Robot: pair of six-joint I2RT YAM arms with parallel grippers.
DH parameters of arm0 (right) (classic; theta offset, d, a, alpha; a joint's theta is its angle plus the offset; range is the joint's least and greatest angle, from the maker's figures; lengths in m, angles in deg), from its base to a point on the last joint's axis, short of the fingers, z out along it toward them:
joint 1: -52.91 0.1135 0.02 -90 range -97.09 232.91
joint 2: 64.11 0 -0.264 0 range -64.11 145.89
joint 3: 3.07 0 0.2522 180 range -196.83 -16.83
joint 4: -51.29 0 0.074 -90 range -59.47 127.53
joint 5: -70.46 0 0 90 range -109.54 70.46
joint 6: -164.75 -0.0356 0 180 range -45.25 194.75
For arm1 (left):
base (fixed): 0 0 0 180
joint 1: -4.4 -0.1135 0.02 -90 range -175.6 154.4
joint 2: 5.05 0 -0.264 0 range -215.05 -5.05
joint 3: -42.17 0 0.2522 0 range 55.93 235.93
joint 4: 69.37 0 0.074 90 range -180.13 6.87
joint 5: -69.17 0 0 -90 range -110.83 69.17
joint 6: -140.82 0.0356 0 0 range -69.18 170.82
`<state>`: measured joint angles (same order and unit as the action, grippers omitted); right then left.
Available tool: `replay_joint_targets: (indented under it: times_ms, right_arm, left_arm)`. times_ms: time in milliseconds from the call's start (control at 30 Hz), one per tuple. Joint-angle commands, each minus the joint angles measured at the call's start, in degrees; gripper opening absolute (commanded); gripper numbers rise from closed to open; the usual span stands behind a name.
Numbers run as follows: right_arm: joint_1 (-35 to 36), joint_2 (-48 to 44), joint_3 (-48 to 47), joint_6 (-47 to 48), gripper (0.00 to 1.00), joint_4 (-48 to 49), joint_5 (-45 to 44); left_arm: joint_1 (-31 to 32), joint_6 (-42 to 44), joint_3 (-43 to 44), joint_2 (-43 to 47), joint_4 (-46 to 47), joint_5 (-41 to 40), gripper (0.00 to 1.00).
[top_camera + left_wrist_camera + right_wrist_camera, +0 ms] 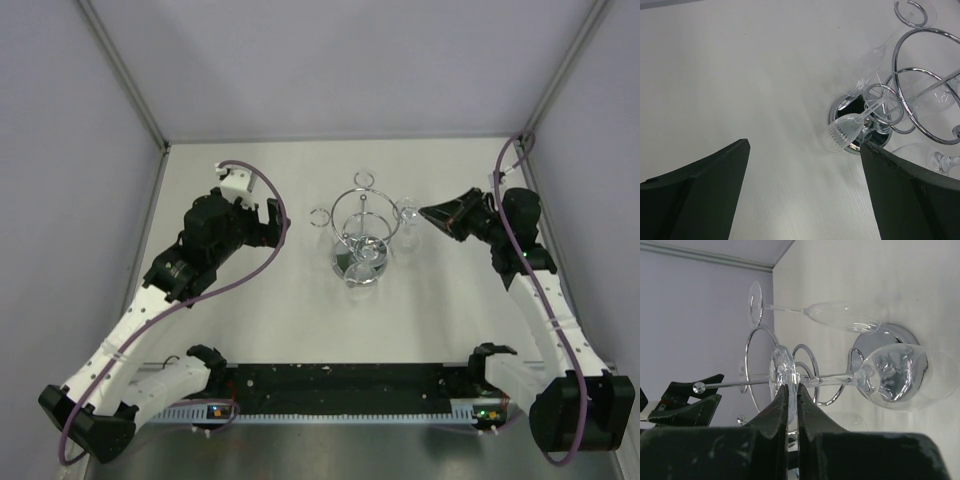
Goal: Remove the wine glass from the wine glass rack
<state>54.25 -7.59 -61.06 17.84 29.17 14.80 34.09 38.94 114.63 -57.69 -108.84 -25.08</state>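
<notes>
Matte white tabletop (260, 330), looped chrome rack (361, 238)

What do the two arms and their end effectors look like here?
Left arm and right arm: white links, black joints and bases, a purple cable looping along each. Left end effector and right end effector: black, two wedge-shaped fingers each.

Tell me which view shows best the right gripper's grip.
The right wrist view: up close, the right gripper is shut on the foot of the wine glass on the wine glass rack. The top view shows it tiny; the left wrist view misses it.
</notes>
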Motion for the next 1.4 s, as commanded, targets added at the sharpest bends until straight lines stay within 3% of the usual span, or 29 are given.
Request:
replay_joint_targets:
  times_ms: [0, 667, 1367]
  right_arm:
    - [-0.11, -0.08, -0.95, -0.05, 0.00, 1.77, 0.81]
    - [-0.11, -7.20, -3.67, -1.81, 0.00, -1.04, -1.56]
    - [-0.64, -9.75, -5.96, 3.73, 0.00, -6.67, -11.23]
  left_arm:
    - [0.19, 0.37, -0.07, 0.43, 2.07, 0.47, 0.98]
    - [0.19, 0.45, -0.34, 0.26, 2.07, -0.23, 0.98]
    - [0.10, 0.45, -0.43, -0.27, 2.07, 0.12, 0.98]
